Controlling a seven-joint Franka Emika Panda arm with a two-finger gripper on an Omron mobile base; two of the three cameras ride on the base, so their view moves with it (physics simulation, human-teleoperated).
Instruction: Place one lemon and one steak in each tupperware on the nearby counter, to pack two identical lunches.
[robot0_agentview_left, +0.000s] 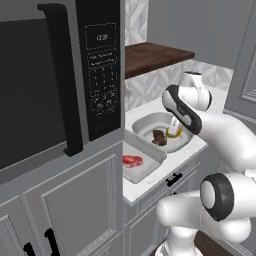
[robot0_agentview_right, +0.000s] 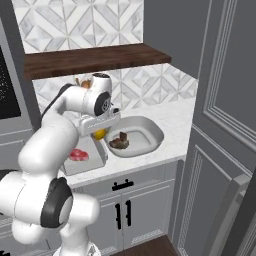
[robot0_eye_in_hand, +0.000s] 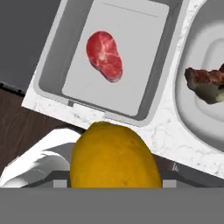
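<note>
My gripper (robot0_eye_in_hand: 114, 179) is shut on an orange-yellow lemon (robot0_eye_in_hand: 114, 155), held high in front of the tray's near edge. The fingertips show on either side of the lemon. The shallow flat tray (robot0_eye_in_hand: 144, 65) holds a bright red steak (robot0_eye_in_hand: 104, 55). The deeper rounded tub (robot0_eye_in_hand: 197, 118) holds a darker brownish steak (robot0_eye_in_hand: 205, 83). From the left base view the gripper (robot0_agentview_left: 174, 130) and lemon (robot0_agentview_left: 173, 134) appear against the tub, beside the dark steak (robot0_agentview_left: 159, 136); the tray (robot0_agentview_left: 146, 169) with the red steak (robot0_agentview_left: 132, 160) lies in front. In the right base view the lemon (robot0_agentview_right: 100, 133) appears between tray (robot0_agentview_right: 90, 164) and tub (robot0_agentview_right: 150, 127).
A tall black microwave unit (robot0_agentview_left: 100, 65) stands just left of the tray. A dark brown wooden shelf (robot0_agentview_left: 155, 55) runs above the counter's back. A tall grey cabinet door (robot0_agentview_right: 225, 125) closes off the right. Black handles (robot0_agentview_right: 122, 186) sit on the cabinets below.
</note>
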